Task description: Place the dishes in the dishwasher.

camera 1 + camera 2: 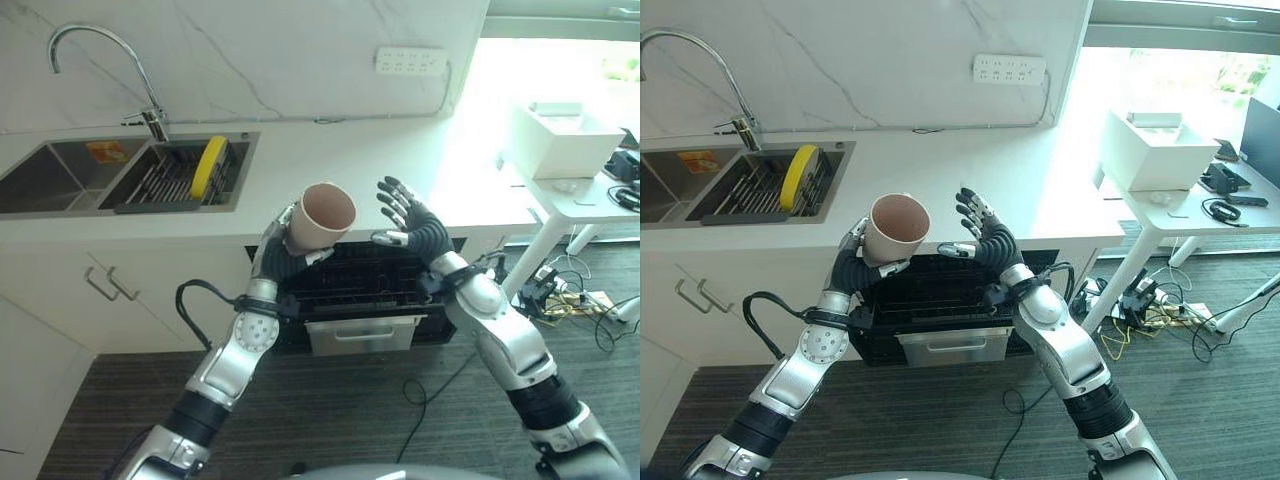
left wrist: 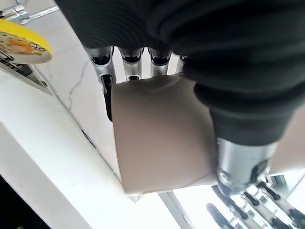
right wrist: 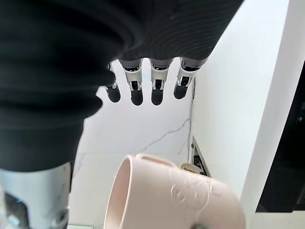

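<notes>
The left hand has its fingers clamped round a pink cup held above the open dishwasher, the right hand beside it with fingers spread, so loading remains, and a yellow plate waits in the sink.

Kitchen: steel sink with curved tap, marble wall, white bench, open dishwasher beneath; office desk alongside.
</notes>
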Motion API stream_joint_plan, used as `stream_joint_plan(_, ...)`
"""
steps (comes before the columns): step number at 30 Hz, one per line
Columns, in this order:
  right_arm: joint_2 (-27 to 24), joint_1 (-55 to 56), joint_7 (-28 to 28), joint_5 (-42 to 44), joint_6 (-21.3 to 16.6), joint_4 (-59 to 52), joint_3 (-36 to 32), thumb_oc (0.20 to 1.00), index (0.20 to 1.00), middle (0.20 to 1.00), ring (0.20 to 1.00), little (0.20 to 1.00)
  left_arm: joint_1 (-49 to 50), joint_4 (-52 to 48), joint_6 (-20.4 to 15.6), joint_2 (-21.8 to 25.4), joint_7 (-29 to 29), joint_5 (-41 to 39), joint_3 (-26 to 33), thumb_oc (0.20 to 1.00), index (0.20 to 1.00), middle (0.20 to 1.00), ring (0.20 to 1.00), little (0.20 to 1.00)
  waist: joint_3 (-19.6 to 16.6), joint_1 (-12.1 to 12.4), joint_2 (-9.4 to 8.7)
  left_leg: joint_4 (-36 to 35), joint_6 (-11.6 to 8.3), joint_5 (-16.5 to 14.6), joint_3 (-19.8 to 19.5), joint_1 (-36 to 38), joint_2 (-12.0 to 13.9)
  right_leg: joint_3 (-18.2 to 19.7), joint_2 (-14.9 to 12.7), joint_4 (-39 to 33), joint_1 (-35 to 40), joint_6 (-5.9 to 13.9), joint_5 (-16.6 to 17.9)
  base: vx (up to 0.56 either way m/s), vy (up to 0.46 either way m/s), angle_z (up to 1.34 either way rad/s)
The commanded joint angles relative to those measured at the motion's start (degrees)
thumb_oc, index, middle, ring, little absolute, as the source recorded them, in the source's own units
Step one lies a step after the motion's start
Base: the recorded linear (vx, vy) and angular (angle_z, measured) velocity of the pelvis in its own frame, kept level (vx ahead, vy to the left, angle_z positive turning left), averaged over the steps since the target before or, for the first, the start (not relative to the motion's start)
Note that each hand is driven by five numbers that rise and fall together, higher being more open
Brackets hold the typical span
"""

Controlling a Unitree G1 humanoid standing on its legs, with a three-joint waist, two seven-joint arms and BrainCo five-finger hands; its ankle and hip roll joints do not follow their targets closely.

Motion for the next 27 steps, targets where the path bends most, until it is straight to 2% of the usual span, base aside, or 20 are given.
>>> stream_joint_plan(1, 1.85, -5.48, 0.13, 1.95, -1.26, 0.1, -0.21, 1.0, 1.0, 1.0, 1.0, 1.0, -8.15, 0.91, -1.7, 0.95, 1.83, 2.43, -2.0, 0.2, 0.2, 0.2, 0.2, 0.2, -0.85, 1.39, -0.56, 0.15, -3.66, -3.1, 1.58, 3.12, 5.13, -1.86, -6.39, -0.01, 0.06, 2.55, -0.79, 0.0, 0.003, 0.03)
stream_joint_plan(27, 5.4, -9.49, -1.58, 0.21, 1.77, 1.69, 4.8, 1.0, 1.0, 1.0, 1.0, 1.0, -11.78, 1.64, 0.92, -0.29, 3.16, 2.43, -6.07, 0.2, 0.2, 0.2, 0.2, 0.2, -0.63, 1.79, -0.51, 0.15, -3.66, -3.09, 1.32, 2.93, 4.93, -2.16, -6.51, -0.01, 0.04, 2.63, -0.86, 0.0, 0.0, 0.0)
